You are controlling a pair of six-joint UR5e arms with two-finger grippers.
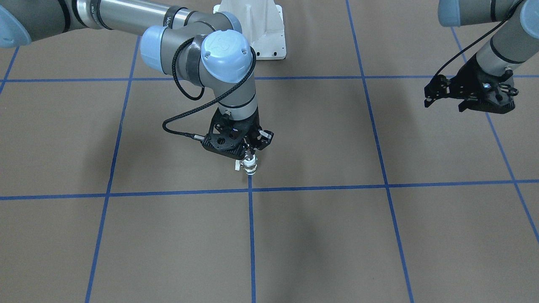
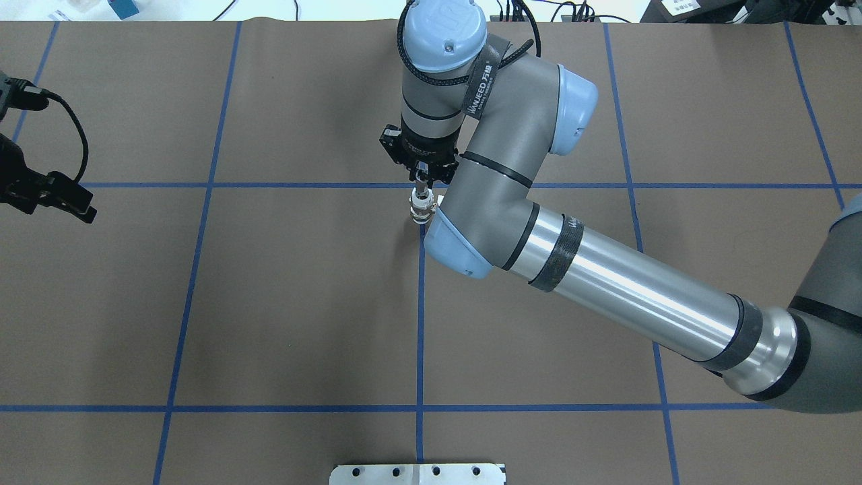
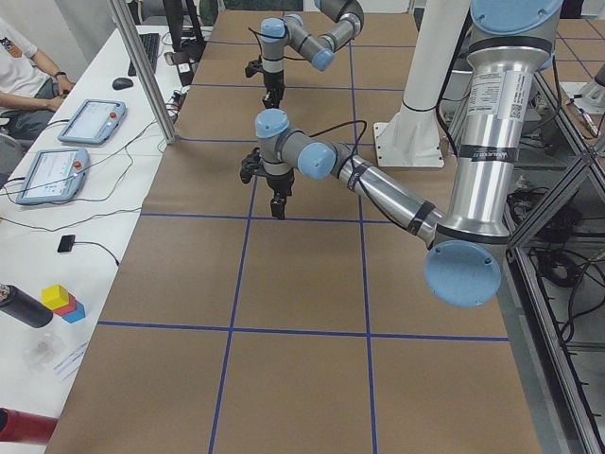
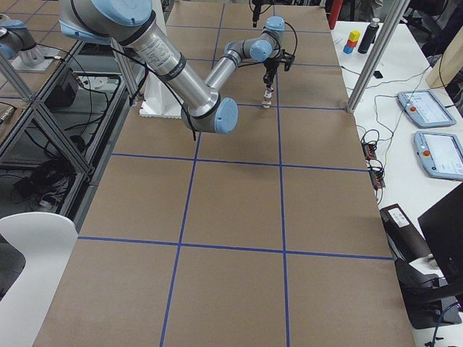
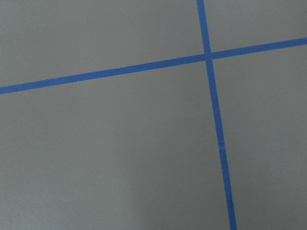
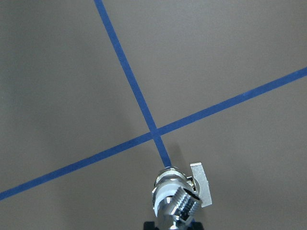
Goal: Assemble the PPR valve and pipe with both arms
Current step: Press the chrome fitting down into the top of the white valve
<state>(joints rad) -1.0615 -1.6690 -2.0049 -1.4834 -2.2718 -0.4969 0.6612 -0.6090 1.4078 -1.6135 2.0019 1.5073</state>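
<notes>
My right gripper [image 1: 248,153] [image 2: 421,182] points down over the table's middle and is shut on the top of a small upright piece. In the right wrist view that piece shows a threaded chrome pipe fitting [image 6: 184,206] nearest the gripper. Below it is the white and metal PPR valve [image 6: 167,188] [image 1: 250,165] [image 2: 421,210] with its small side lever [image 6: 201,184]. The two look joined. The piece hangs by a blue tape crossing [image 6: 153,132]; I cannot tell whether it touches the table. My left gripper [image 1: 446,101] [image 2: 47,192] is open and empty, raised far off to my left.
The table is brown paper with a blue tape grid. The white pedestal base [image 1: 257,29] [image 2: 417,473] stands at the robot's side. An operators' bench with tablets [image 3: 90,118] [image 4: 423,108] and aluminium posts [image 3: 142,71] runs along the far edge.
</notes>
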